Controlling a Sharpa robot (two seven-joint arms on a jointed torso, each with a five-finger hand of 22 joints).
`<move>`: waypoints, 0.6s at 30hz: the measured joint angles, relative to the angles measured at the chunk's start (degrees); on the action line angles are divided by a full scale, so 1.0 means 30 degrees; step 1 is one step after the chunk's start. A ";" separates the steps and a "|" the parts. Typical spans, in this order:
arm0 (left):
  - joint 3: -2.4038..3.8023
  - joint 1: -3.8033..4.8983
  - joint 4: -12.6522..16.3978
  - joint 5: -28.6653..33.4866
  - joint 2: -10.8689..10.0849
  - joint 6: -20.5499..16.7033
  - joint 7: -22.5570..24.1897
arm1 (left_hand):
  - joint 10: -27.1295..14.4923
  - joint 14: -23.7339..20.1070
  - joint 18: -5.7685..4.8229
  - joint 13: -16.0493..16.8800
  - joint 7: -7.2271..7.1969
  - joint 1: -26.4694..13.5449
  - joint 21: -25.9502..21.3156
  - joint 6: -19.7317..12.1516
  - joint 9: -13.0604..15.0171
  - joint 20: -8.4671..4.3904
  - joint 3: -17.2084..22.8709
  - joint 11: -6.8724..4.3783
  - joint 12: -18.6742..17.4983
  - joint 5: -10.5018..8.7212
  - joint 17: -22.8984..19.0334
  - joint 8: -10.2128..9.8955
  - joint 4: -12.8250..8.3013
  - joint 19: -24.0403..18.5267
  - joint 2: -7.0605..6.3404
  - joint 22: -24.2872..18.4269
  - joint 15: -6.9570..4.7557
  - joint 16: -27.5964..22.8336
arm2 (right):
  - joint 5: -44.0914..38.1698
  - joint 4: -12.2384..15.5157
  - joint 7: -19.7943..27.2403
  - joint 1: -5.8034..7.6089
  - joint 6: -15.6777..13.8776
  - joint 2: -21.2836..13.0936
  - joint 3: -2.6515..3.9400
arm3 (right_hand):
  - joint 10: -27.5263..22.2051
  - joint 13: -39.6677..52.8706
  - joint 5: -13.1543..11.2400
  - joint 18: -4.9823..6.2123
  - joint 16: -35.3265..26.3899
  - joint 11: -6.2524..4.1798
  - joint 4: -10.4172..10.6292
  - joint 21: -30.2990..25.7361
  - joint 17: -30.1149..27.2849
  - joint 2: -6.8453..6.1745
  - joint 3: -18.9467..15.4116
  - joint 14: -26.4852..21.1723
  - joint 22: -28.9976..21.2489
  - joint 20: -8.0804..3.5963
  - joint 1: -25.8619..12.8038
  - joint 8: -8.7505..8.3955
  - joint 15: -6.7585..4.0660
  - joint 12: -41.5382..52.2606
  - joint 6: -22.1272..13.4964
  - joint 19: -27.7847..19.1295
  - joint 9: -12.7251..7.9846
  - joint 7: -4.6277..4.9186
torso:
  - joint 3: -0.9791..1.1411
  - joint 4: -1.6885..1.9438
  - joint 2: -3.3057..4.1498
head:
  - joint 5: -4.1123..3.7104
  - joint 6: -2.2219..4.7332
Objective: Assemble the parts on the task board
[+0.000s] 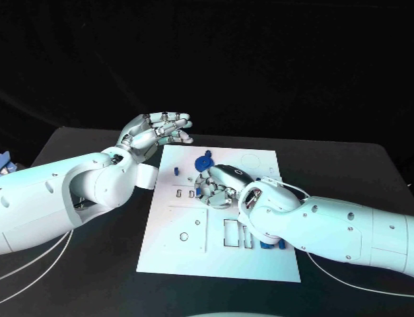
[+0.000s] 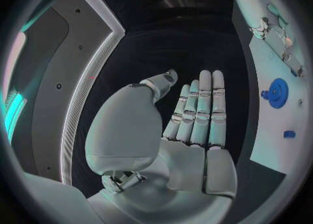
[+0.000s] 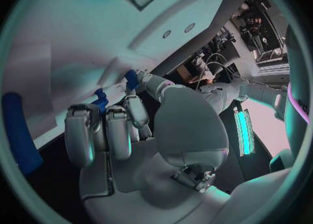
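the left hand (image 1: 159,132) hovers above the far left corner of the task board (image 1: 187,257), fingers loosely apart and holding nothing. the right hand (image 1: 221,185) is held above the board with its fingers curled down around a small blue part (image 3: 99,100); a round blue gear-like part (image 1: 203,161) sits just beyond its fingertips, and more blue parts (image 1: 271,244) lie behind its wrist.

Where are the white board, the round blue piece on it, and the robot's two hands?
task board (image 1: 183,254), head view, bare lower part.
round blue part (image 1: 203,161), head view, its disc.
left hand (image 1: 159,132), head view, middle of the hand.
right hand (image 1: 218,185), head view, back of the hand.
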 measured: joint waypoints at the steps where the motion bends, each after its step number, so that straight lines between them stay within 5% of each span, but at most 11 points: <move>1: 0.0000 0.0000 -0.0001 0.0000 0.0001 0.0001 0.0000 | 0.0000 0.0000 0.0001 0.0000 0.0000 0.0000 0.0000 0.0000 0.0000 0.0000 0.0000 0.0000 0.0000 0.0000 0.0000 0.0000 0.0000 0.0001 0.0000 -0.0001 0.0000 0.0000 | 0.0021 -0.0010 0.0003 -0.0005 -0.0004 0.0008 0.0000 | 0.0000 -0.0010 -0.0001 -0.0001 0.0000 0.0000 0.0000 0.0000 0.0000 -0.0005 0.0001 0.0000 0.0000 0.0000 -0.0005 0.0116 0.0000 0.0000 -0.0010 0.0000 0.0000 0.0009 | 0.0000 0.0005 0.0000 | -0.0005 0.0000; 18: -0.0001 0.0000 -0.0030 0.0000 0.0019 0.0025 -0.0011 | 0.0000 -0.0137 0.0001 -0.0002 0.0000 -0.0001 0.0089 0.0001 0.0021 0.0000 -0.0054 0.0000 0.0000 0.0000 0.0012 -0.0072 -0.0054 0.0001 0.0000 0.0031 -0.0001 0.0000 | 0.0292 -0.0291 0.0117 -0.0015 0.0005 0.0155 0.0018 | -0.0003 -0.0124 -0.0002 0.0000 0.0000 0.0004 0.0058 0.0000 -0.0004 -0.0173 -0.0056 0.0000 -0.0005 0.0001 -0.0170 0.0266 0.0000 -0.0010 -0.0417 0.0000 0.0238 0.0143 | -0.0005 0.0000 0.0000 | 0.0002 -0.0037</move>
